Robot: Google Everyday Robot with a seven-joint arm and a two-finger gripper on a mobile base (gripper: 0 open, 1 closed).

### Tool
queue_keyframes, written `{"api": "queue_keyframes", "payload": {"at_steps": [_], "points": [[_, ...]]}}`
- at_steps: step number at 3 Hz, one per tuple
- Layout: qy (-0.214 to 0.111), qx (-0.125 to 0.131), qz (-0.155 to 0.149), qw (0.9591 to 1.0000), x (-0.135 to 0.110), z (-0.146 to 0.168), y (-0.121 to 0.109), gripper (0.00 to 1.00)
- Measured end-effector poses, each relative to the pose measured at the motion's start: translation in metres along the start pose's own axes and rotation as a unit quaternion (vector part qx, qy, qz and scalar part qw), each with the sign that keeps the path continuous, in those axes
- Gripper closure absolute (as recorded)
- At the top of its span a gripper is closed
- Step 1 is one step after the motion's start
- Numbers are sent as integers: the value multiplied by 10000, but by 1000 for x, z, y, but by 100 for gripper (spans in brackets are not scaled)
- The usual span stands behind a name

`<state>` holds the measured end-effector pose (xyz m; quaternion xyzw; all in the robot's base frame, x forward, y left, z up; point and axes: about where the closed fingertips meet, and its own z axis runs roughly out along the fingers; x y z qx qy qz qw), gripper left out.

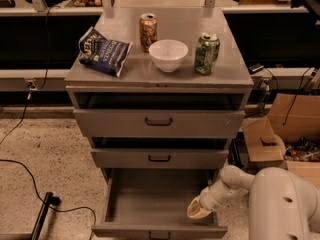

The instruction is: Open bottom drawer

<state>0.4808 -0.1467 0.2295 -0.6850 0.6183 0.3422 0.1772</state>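
The bottom drawer (150,199) of the grey metal cabinet stands pulled well out toward me. Its inside looks bare, and its slim front panel with a small dark handle (159,233) sits at the bottom edge of the view. My gripper (198,210) hangs at the drawer's right front corner, over its right wall, on the end of my white arm (280,204) that comes in from the lower right. The middle drawer (159,158) and the top drawer (159,121) are partly pulled out.
On the cabinet top (125,74) lie a dark chip bag (104,51), a brown can (148,32), a white bowl (168,54) and a green can (206,53). Cardboard boxes (280,129) stand at the right. A black cable (30,169) and a dark bar (42,214) lie on the floor at left.
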Motion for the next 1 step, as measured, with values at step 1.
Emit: {"api": "queue_keyframes", "payload": {"at_steps": [1], "points": [[-250, 452, -292, 9982, -30, -34, -12, 100]]}}
